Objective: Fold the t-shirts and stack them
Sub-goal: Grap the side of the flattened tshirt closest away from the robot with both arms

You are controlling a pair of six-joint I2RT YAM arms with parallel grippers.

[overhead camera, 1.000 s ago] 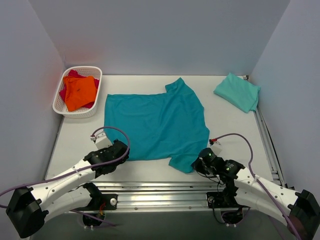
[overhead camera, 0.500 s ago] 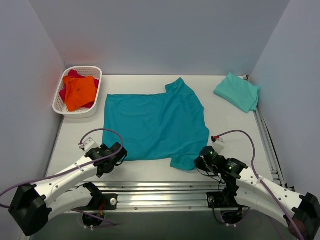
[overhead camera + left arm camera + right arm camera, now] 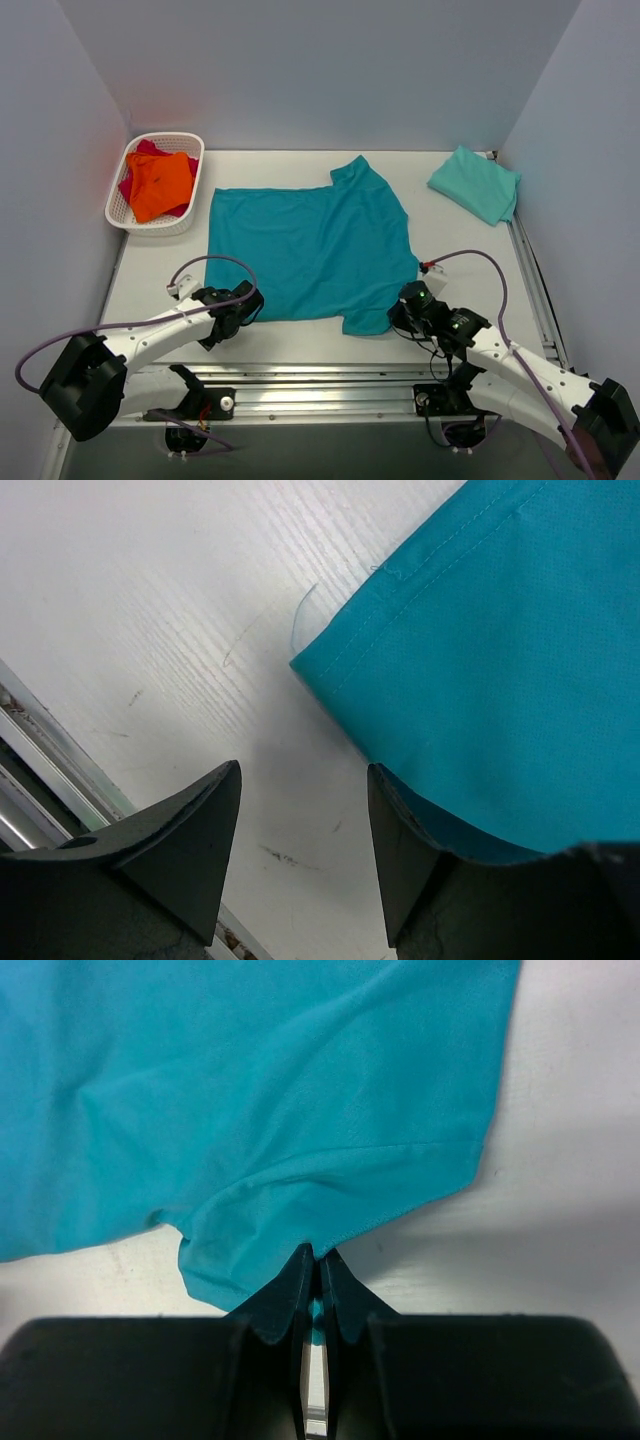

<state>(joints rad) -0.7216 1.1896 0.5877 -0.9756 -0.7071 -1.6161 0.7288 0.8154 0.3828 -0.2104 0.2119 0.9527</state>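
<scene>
A deep teal t-shirt [image 3: 310, 250] lies spread flat in the middle of the table. My left gripper [image 3: 240, 308] is open at its near left hem corner [image 3: 330, 660]; in the left wrist view [image 3: 303, 820] the right finger [image 3: 400, 850] sits over the cloth edge and the left finger on bare table. My right gripper [image 3: 400, 318] is shut on the near sleeve's hem [image 3: 310, 1230], pinched between the fingertips in the right wrist view [image 3: 318, 1260]. A mint-green t-shirt [image 3: 476, 183] lies folded at the far right. Orange [image 3: 160, 183] and magenta-red [image 3: 145, 150] shirts lie in the basket.
The white lattice basket [image 3: 118, 205] stands at the far left. Metal rails [image 3: 320, 375] run along the near table edge, another rail [image 3: 535, 280] along the right side. Grey walls close in on three sides.
My left gripper has moved slightly left and down at the teal shirt's near left corner. My right gripper has shifted slightly up and away from me with the sleeve, which has bunched a little.
</scene>
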